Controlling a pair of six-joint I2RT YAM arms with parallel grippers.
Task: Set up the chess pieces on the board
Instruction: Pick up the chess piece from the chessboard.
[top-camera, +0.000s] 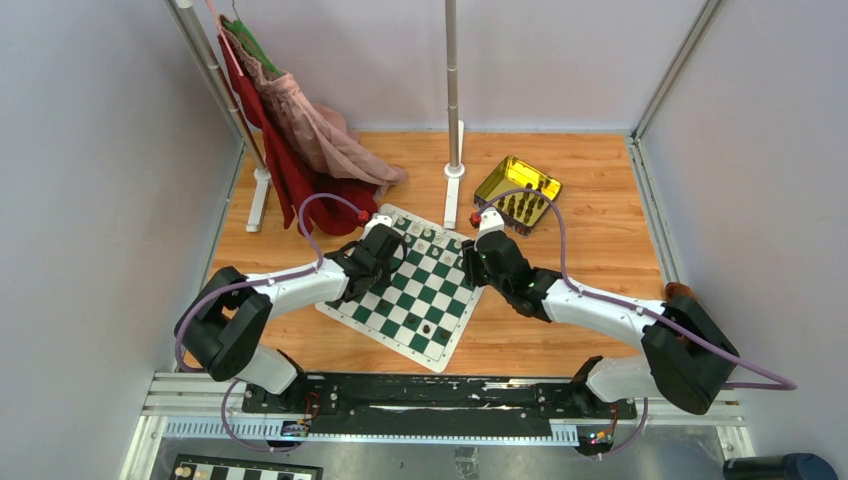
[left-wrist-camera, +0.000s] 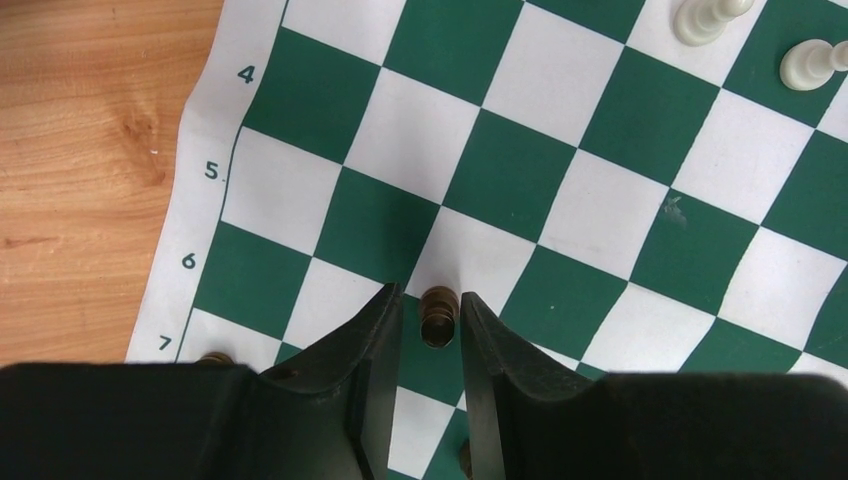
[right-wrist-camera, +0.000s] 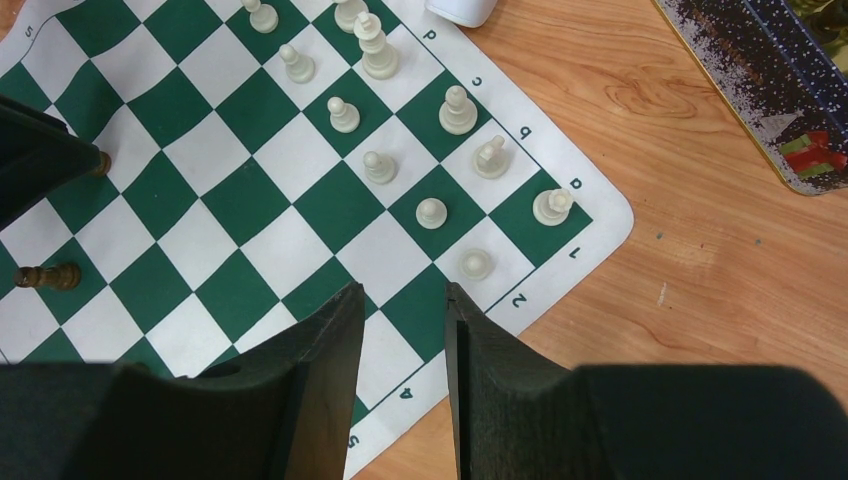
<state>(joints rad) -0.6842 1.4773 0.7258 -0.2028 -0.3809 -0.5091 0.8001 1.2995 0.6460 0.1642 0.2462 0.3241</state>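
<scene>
The green and white board (top-camera: 420, 290) lies askew on the wooden table. My left gripper (top-camera: 386, 256) hangs over its left side. In the left wrist view its fingers (left-wrist-camera: 430, 300) stand slightly apart around an upright brown pawn (left-wrist-camera: 438, 317), which stands on the board; it is close to the right finger, with a small gap to the left one. My right gripper (top-camera: 476, 264) is open and empty over the board's right edge near ranks 3 and 4 (right-wrist-camera: 398, 295). Several white pieces (right-wrist-camera: 380, 165) stand on ranks 1 and 2. A brown pawn (right-wrist-camera: 45, 275) stands at the left.
A gold-coloured metal tin (top-camera: 517, 192) holding dark pieces sits at the back right, its wall showing in the right wrist view (right-wrist-camera: 770, 90). A pole base (top-camera: 453, 185) stands behind the board. Clothes (top-camera: 300, 130) hang on a rack at the back left. Another dark piece (top-camera: 427, 328) stands near the board's front.
</scene>
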